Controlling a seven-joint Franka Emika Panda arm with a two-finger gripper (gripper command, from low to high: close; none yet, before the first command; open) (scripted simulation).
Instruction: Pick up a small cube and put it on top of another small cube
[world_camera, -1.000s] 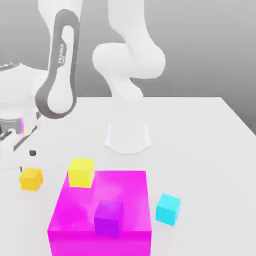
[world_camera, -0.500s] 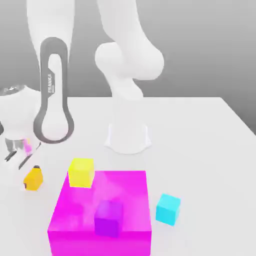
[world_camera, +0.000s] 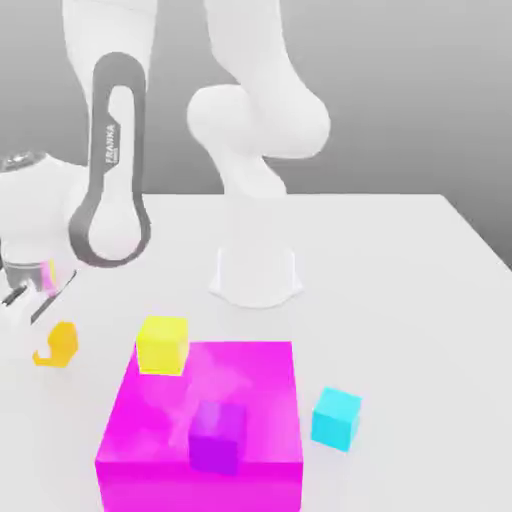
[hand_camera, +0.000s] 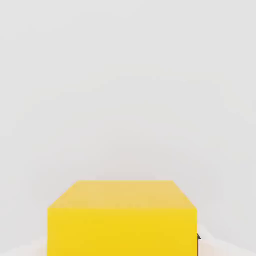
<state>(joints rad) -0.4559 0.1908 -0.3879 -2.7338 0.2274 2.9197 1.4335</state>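
End effector: I am clenched on the orange cube, my grip out beyond the magenta block's side, on the exterior view's left.
Orange cube: in my grasp, well apart from the magenta block and partly hidden by my own white parts; in the hand view it sits close up before me. Whether it touches the surface I cannot tell.
Cyan cube: on the surface just beside the magenta block, on the exterior view's right, with nothing stacked on it.
Magenta block: flat and wide, my landmark here.
Yellow cube: on top of the magenta block, at its far corner on the exterior view's left.
Purple cube: at the magenta block's near edge.
My base: behind the magenta block.
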